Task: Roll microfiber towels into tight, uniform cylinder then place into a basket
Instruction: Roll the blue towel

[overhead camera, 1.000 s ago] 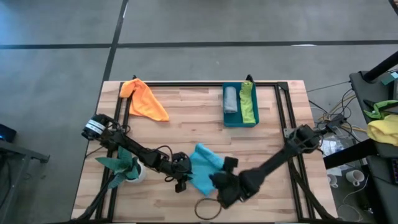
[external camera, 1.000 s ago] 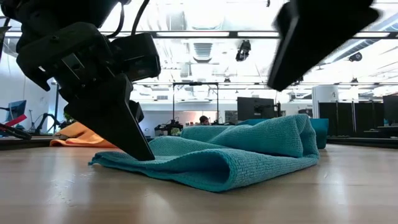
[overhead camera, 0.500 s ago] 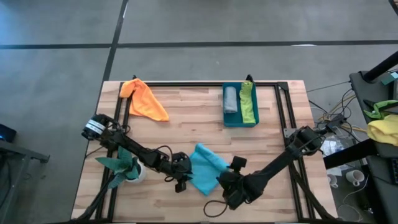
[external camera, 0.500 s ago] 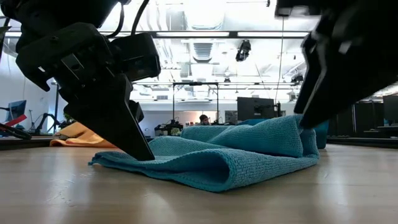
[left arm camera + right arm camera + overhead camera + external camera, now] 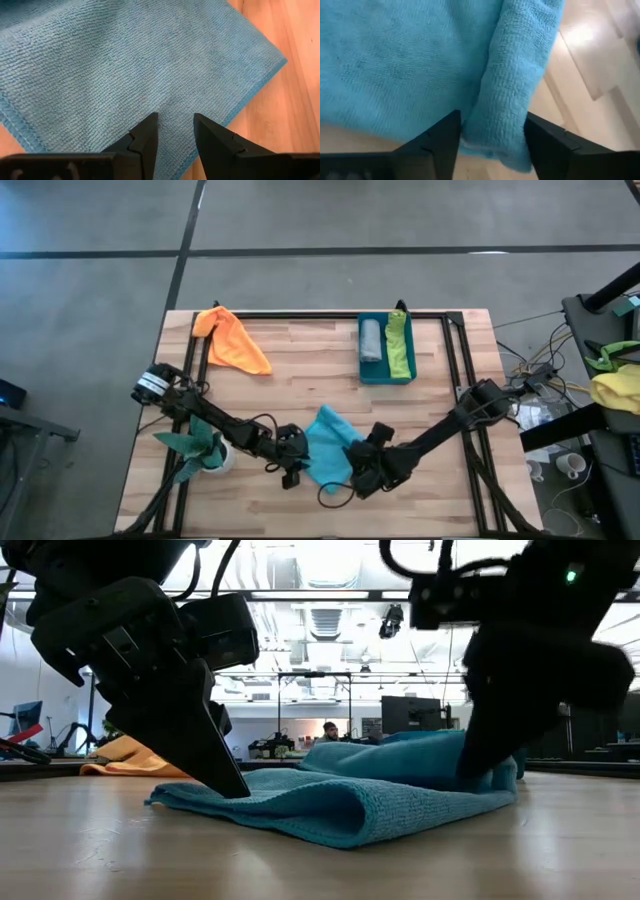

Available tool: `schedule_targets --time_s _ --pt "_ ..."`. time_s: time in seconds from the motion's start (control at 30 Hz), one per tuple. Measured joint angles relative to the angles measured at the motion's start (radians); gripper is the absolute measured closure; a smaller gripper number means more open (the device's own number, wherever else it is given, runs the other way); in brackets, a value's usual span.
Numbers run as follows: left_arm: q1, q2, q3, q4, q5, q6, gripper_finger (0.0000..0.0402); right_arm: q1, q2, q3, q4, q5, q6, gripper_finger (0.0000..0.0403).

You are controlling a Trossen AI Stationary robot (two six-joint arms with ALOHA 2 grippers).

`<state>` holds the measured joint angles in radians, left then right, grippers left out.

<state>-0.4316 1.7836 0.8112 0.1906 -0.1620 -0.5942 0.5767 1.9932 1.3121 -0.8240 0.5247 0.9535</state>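
Grippers working a turquoise towel (image 5: pixel 328 448) at the table's near edge.

Left gripper (image 5: pixel 296 470) is pressing down on the towel's left border, its fingers (image 5: pixel 145 137) standing a little apart with flat cloth under the gap and nothing pinched between them; right gripper (image 5: pixel 357 470) is straddling the rolled right edge of the same towel, its fingers (image 5: pixel 442 137) sitting on either side of the fold, and whether they are squeezing it cannot be told. Farther back on the wooden table (image 5: pixel 300 370), an orange towel (image 5: pixel 232 340) is lying crumpled at the far left corner, while the basket (image 5: pixel 386 375) is sitting toward the far right, holding a grey towel (image 5: pixel 371 340) and a lime green towel (image 5: pixel 399 345) side by side.
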Motion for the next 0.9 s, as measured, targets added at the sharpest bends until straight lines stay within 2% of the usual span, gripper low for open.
schedule_targets --time_s 0.13,0.33,0.5,0.67,0.77,0.9 --pt "0.0 0.0 0.0 0.001 -0.002 -0.001 0.029 0.006 -0.006 -0.01 -0.03 -0.015 -0.025 0.0268" --pt "0.0 0.0 0.0 0.001 -0.003 -0.003 0.029 0.005 -0.006 -0.008 -0.064 -0.06 -0.191 0.0349" --pt "0.0 0.0 0.002 0.001 -0.004 -0.003 0.029 0.001 -0.008 0.007 -0.14 -0.06 -0.188 0.0388" --pt "0.0 0.0 0.011 0.007 -0.009 -0.004 0.029 -0.004 0.032 0.005 -0.123 -0.075 -0.139 0.0379" --pt "0.0 0.0 0.011 0.011 -0.011 -0.004 0.029 -0.008 0.039 0.005 -0.102 -0.106 -0.131 0.035" --pt "0.0 0.0 0.011 0.011 -0.011 -0.006 0.029 -0.009 0.035 0.016 -0.122 -0.12 -0.088 0.0291"
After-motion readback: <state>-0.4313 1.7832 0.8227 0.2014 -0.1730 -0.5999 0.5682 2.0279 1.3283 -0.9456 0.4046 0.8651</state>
